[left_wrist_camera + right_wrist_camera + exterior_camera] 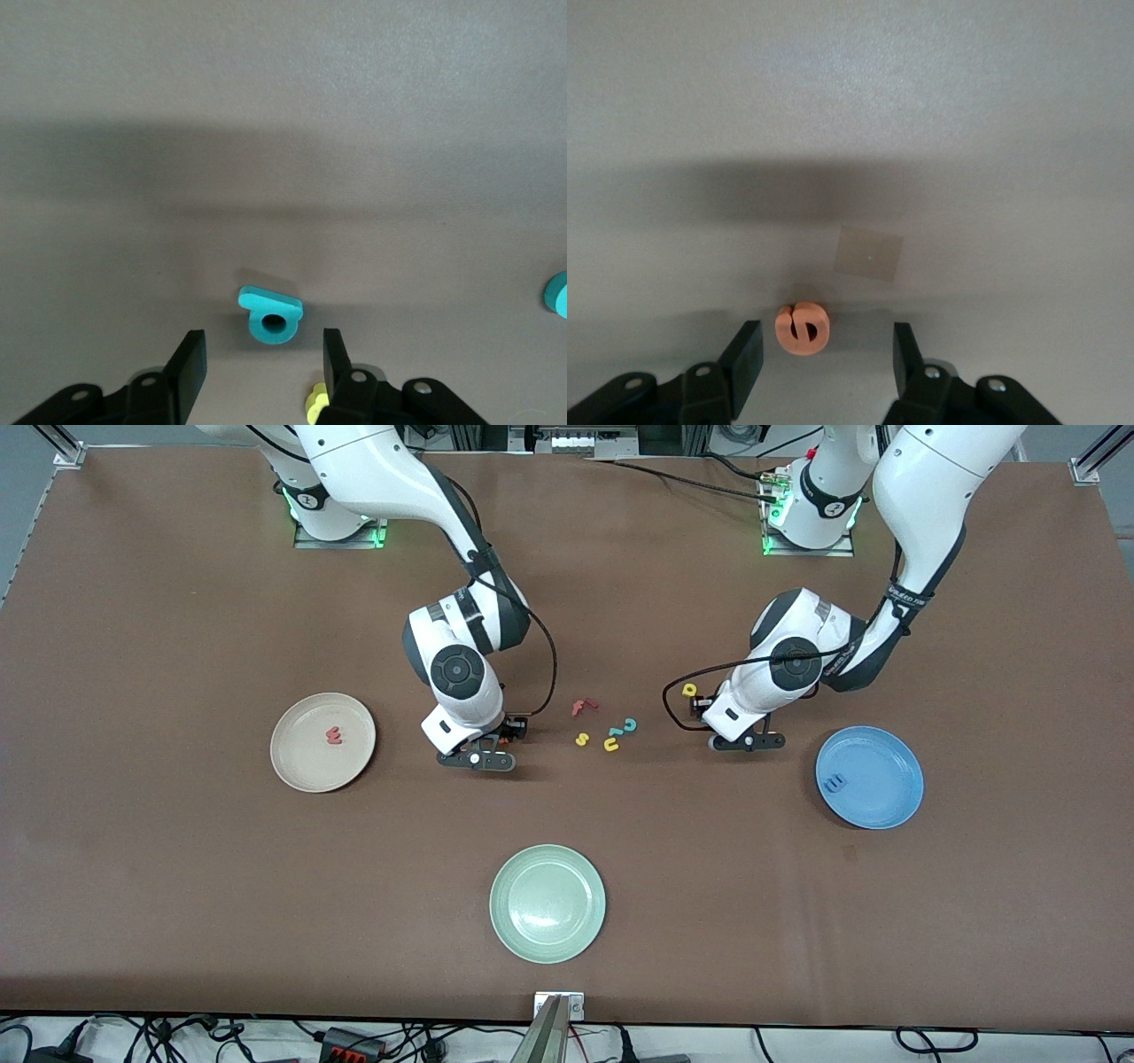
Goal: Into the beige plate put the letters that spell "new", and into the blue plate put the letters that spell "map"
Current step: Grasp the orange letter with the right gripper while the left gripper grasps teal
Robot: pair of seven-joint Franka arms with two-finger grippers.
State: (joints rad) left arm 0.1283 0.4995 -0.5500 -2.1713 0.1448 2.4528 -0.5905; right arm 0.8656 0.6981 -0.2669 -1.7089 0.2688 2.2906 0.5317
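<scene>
My left gripper [702, 707] [263, 335] is low over the table and open. A teal p [270, 317] lies flat just ahead of its fingertips, in line with the gap; the hand hides it in the front view. A yellow a [689, 689] [314, 404] lies against one finger. My right gripper [511, 731] [827, 328] is also low and open, with an orange e [505, 733] [802, 329] just ahead of its tips, nearer one finger. The beige plate [306, 766] holds a salmon w [334, 735]. The blue plate [886, 797] holds a dark blue m [834, 783].
Between the two grippers lie a red f [583, 707], a yellow s [582, 739], a yellow u [611, 745] and a teal c [630, 726]. A pale green plate [547, 903] sits nearer the front camera, midway along the table.
</scene>
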